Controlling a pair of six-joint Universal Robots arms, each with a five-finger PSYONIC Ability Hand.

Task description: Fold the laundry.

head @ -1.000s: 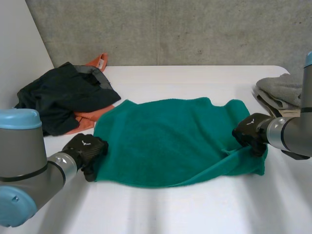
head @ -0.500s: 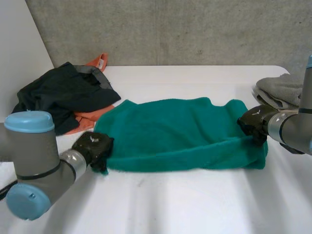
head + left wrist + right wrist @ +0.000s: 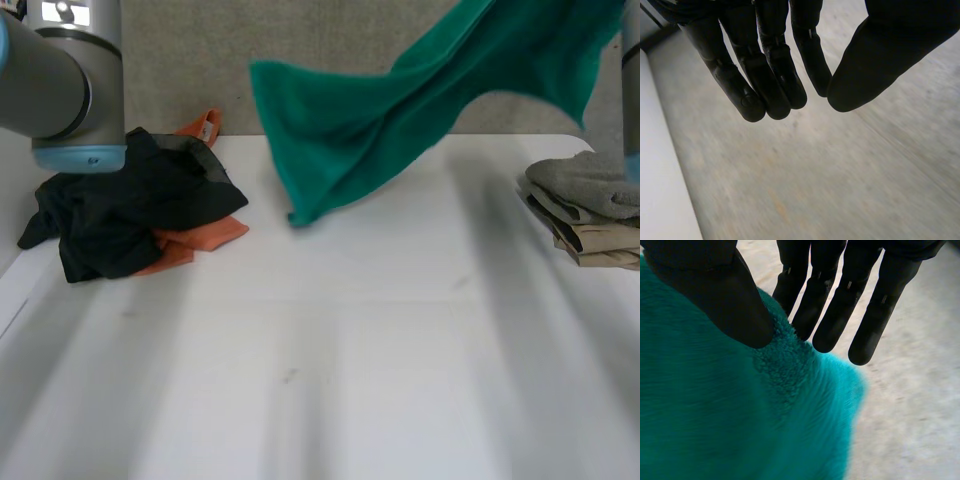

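Observation:
The green towel (image 3: 400, 100) hangs in the air above the back of the white table (image 3: 350, 350), slanting down from the upper right to a loose corner on the left. In the right wrist view my right hand (image 3: 715, 295) pinches an edge of the towel (image 3: 715, 405) between thumb and fingers. My left hand (image 3: 765, 75) has its fingers drawn close to the thumb, with no cloth between them and the concrete wall behind. My left arm (image 3: 65, 80) is raised at the far left, and my right arm (image 3: 630, 90) stands at the right edge.
A heap of dark clothing (image 3: 120, 205) lies on an orange garment (image 3: 200, 235) at the table's back left. A folded grey and beige stack (image 3: 590, 210) sits at the back right.
Both arms have risen from the table. The towel, flat a second ago, now hangs high from the right hand. The left hand closed and shows no cloth in it.

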